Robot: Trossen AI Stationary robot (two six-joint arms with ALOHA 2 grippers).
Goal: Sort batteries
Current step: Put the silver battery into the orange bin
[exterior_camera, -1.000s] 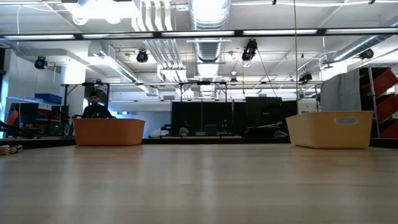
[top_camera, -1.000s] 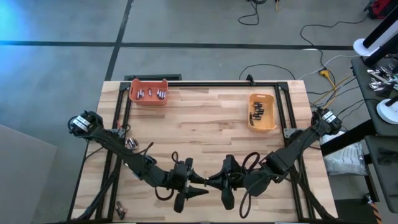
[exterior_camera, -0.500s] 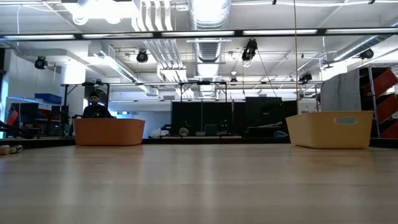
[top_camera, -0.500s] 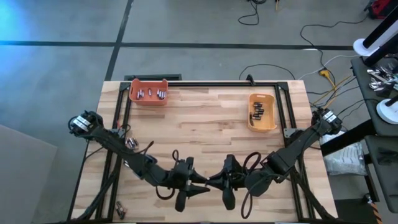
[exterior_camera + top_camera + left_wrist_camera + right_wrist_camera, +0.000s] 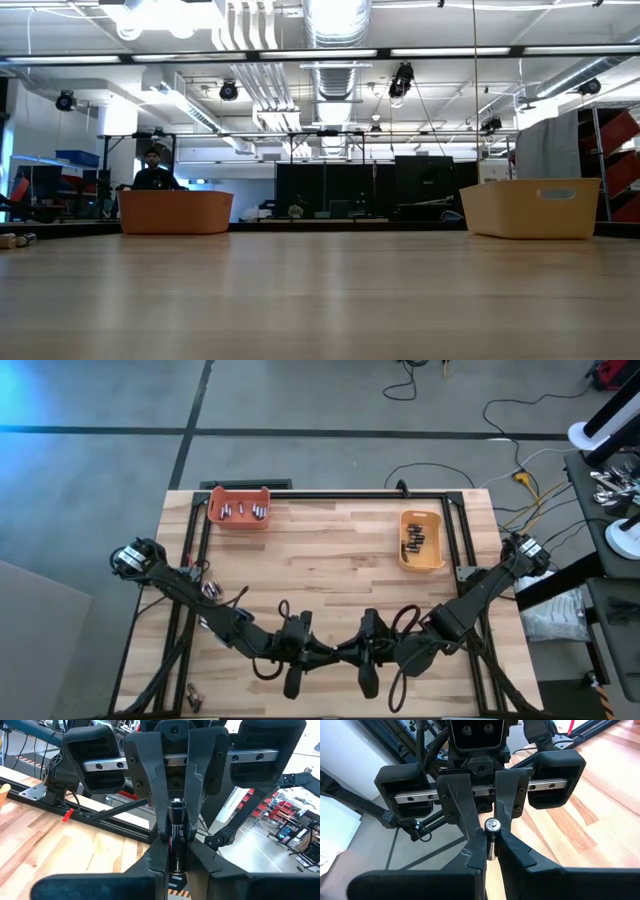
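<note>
Above the table's near middle, my left gripper (image 5: pixel 323 653) and my right gripper (image 5: pixel 346 653) meet tip to tip, each about level. Between them sits one dark battery (image 5: pixel 175 837) with a silvery end (image 5: pixel 493 824); both grippers are shut on it. At the far left an orange bin (image 5: pixel 239 508) holds several silvery batteries (image 5: pixel 243 511). On the far right, a yellow bin (image 5: pixel 421 540) holds dark batteries (image 5: pixel 414 541). My left gripper pinches the battery's end (image 5: pixel 175 864) between its two fingers, coming level from the table's left. The battery is clear of the table. My right gripper pinches the battery's body (image 5: pixel 491 851) between its two fingers, coming from the table's right and slanting slightly down. The battery is held in the air between both grippers.
A black frame (image 5: pixel 330 494) runs round the table's far part and sides. Loose batteries lie by the left rail (image 5: pixel 211 590) and at the near left corner (image 5: pixel 190 696). A person (image 5: pixel 152 172) sits in the room beyond the orange bin (image 5: pixel 176 212).
My left gripper has shut on the battery that my right gripper holds; its fingers stood apart a second ago. Neither arm has shifted.
</note>
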